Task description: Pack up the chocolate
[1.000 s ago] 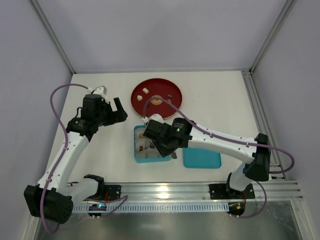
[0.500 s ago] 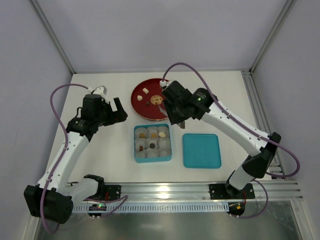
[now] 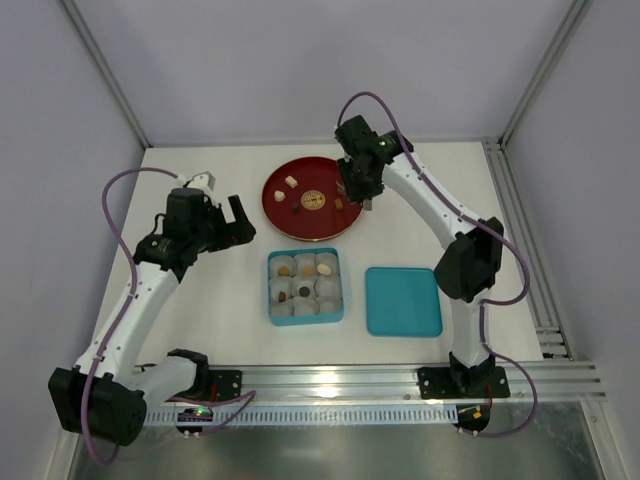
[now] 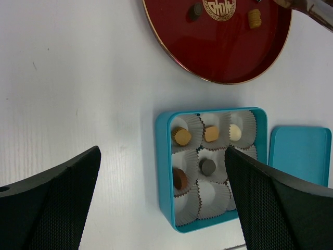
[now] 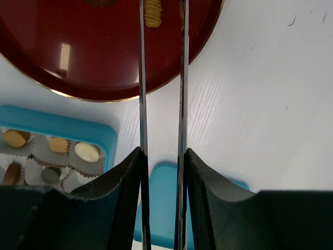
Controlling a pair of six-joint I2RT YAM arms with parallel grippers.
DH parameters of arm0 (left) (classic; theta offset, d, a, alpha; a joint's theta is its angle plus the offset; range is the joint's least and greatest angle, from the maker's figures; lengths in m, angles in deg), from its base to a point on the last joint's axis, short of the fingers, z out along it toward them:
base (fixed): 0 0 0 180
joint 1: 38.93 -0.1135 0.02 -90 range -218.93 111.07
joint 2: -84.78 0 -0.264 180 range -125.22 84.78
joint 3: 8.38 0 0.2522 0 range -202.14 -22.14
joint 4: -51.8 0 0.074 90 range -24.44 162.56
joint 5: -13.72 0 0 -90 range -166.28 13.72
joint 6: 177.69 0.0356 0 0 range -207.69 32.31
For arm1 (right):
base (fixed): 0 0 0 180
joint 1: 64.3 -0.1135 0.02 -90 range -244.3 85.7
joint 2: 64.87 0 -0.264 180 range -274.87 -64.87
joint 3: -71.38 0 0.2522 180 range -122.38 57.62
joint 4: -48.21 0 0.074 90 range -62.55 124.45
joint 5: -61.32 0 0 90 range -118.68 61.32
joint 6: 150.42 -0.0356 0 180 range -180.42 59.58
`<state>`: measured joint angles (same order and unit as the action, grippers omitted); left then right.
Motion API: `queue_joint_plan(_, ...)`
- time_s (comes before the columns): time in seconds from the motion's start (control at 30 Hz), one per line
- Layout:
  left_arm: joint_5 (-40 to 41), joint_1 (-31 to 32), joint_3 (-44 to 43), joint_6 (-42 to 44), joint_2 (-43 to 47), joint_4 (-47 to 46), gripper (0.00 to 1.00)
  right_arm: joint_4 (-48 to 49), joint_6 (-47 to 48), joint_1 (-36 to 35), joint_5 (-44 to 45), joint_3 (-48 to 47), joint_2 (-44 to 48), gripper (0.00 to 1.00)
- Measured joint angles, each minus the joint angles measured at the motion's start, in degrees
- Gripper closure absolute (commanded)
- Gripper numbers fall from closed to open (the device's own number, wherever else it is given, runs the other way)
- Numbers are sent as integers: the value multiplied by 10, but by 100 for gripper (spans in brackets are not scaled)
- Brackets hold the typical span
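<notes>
While the left gripper [image 4: 162, 156] is hanging wide open and empty beside the box [image 3: 271, 290], the right gripper [image 3: 362, 203] is hovering over the plate [image 3: 285, 200]. Its jaws are narrowly parted, clasping nothing I can see, and it's lining up on a tan chocolate [image 5: 152, 13]. That piece is looking tiny, light, probably firm and slippery, so a gentle pinch across its narrow sides seems best. Five more are sitting in the box's paper cups [image 4: 210, 195].

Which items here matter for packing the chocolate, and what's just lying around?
Job: chocolate on red plate; teal box, five paper cups filled.
Lying about: teal lid, flat, right of box.
</notes>
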<state>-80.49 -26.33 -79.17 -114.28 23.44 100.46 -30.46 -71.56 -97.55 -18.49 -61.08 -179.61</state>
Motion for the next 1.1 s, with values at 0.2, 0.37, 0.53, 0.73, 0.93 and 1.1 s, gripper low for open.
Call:
queue_joint_plan(0.2,0,0,0,0,-3,-1,0,-3,18,19,-6,-26,-46,60)
queue_joint_plan(0.37,0,0,0,0,-5,-3,0,2,20,17,-16,-20,-47,61)
queue_joint_plan(0.53,0,0,0,0,-5,-3,0,6,20,16,-25,10,-47,61)
queue_joint_plan(0.73,-1,0,0,0,-5,-4,0,8,20,12,-26,30,-47,61)
queue_joint_plan(0.93,-1,0,0,0,-5,-4,0,9,20,7,-24,33,-47,61)
queue_joint_plan(1.1,-1,0,0,0,-5,-4,0,9,20,5,-22,34,-45,61)
